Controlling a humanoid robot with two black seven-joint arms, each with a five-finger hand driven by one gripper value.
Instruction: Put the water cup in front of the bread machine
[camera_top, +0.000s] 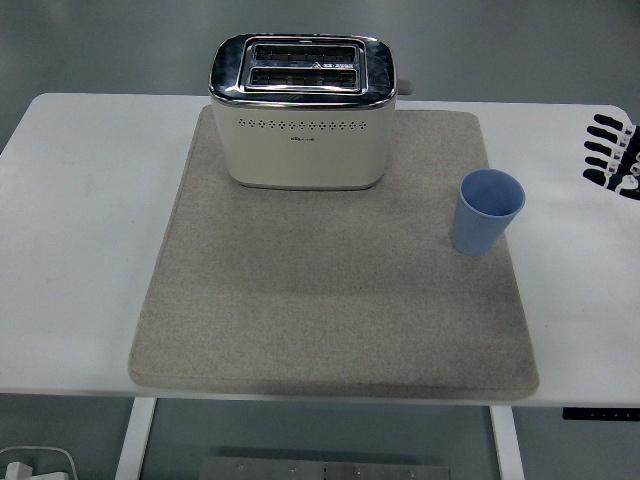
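Observation:
A blue water cup (487, 211) stands upright near the right edge of the grey mat (330, 300). The cream and chrome bread machine (302, 112) sits at the back of the mat, to the cup's left and further away. My right hand (611, 152) shows at the picture's right edge, over the white table to the right of the cup. Its black fingers are spread and hold nothing. A clear gap separates the hand from the cup. The left arm is out of sight.
The white table (80, 230) extends beyond the mat on both sides. The stretch of mat in front of the bread machine bears nothing. A white object (30, 465) lies on the floor at the bottom left.

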